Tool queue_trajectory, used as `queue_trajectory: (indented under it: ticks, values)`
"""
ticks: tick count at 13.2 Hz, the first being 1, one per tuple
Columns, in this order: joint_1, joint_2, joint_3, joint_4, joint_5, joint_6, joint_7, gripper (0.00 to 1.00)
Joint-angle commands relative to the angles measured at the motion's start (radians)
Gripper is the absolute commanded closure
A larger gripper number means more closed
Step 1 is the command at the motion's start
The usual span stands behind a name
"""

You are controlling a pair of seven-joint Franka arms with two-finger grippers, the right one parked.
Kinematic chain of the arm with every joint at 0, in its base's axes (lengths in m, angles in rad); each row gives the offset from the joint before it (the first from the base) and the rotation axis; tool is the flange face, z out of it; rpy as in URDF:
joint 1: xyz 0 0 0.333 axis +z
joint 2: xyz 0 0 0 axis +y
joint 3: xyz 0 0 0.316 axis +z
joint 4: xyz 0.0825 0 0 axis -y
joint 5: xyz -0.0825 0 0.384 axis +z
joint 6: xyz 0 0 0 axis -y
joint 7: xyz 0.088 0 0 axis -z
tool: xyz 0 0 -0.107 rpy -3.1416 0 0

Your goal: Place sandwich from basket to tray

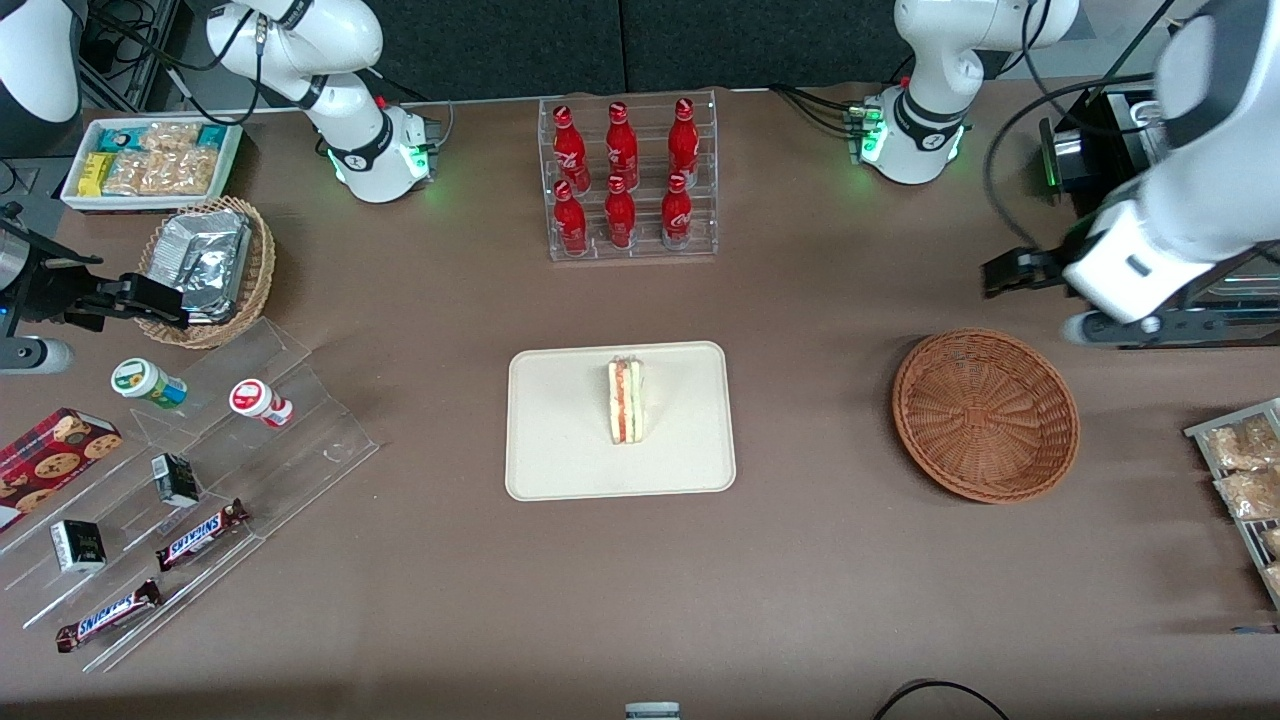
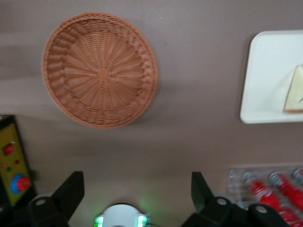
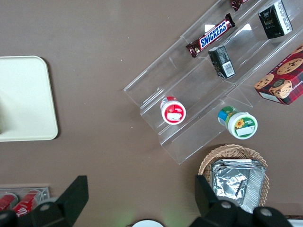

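Note:
The sandwich [image 1: 626, 401], a pale bread wedge with orange-red and green layers, stands on the cream tray [image 1: 560, 450] at the table's middle. Part of it shows in the left wrist view [image 2: 294, 97] on the tray [image 2: 265, 75]. The reddish-brown wicker basket [image 1: 985, 415] sits empty toward the working arm's end, also seen in the left wrist view [image 2: 100, 69]. My left gripper [image 1: 1005, 272] hangs high above the table, farther from the front camera than the basket. Its fingers [image 2: 71, 191] are spread wide with nothing between them.
A clear rack of red bottles [image 1: 628, 180] stands farther back than the tray. A rack of snack bags [image 1: 1245, 480] lies at the working arm's end. A foil-packet basket [image 1: 210, 270], snack box [image 1: 150, 160] and acrylic stand with candy bars [image 1: 190, 480] lie toward the parked arm's end.

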Motion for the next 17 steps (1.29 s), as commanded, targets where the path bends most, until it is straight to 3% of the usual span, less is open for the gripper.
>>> queue_trajectory:
  ticks: [1, 5, 7, 17]
  values:
    - [0.017, -0.079, -0.017, -0.045, 0.039, 0.009, 0.037, 0.00]
    - [0.018, -0.075, -0.015, 0.033, 0.053, -0.004, 0.029, 0.00]
    - [0.017, -0.070, -0.018, 0.052, 0.108, -0.005, 0.032, 0.00]
    - [0.009, -0.041, -0.023, 0.113, 0.100, -0.039, 0.043, 0.00]
